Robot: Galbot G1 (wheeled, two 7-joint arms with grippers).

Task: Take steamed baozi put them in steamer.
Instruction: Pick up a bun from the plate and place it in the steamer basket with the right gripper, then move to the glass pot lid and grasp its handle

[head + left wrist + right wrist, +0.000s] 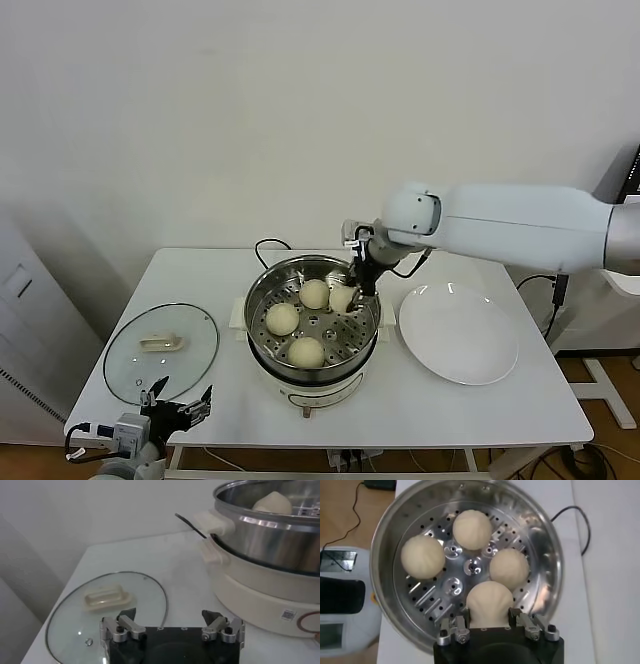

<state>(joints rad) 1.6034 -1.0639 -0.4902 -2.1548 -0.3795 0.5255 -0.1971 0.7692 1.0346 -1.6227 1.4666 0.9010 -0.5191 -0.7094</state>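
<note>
Right gripper [489,625]: reaches over the steamer's right-hand side, jaws closed on one steamed baozi [489,604], which it holds above the perforated tray [451,586].
Held bun: inside the pot's rim, close to the right wall, just beside the bun at the back; whether it touches the tray cannot be told.
Other steamed baozi: three lie on the tray, one at the back [314,293], one at the left [282,319], one at the front [307,351].
Steamer [262,300]: at the middle of the table [480,410], steel pot on a white base.
Plate [458,333]: right of the steamer, bare.
Glass lid [160,347]: flat near the table's left edge, cream handle up.
Left gripper [172,625]: at the table's front left corner, jaws wide apart, holding nothing, beside the lid.
</note>
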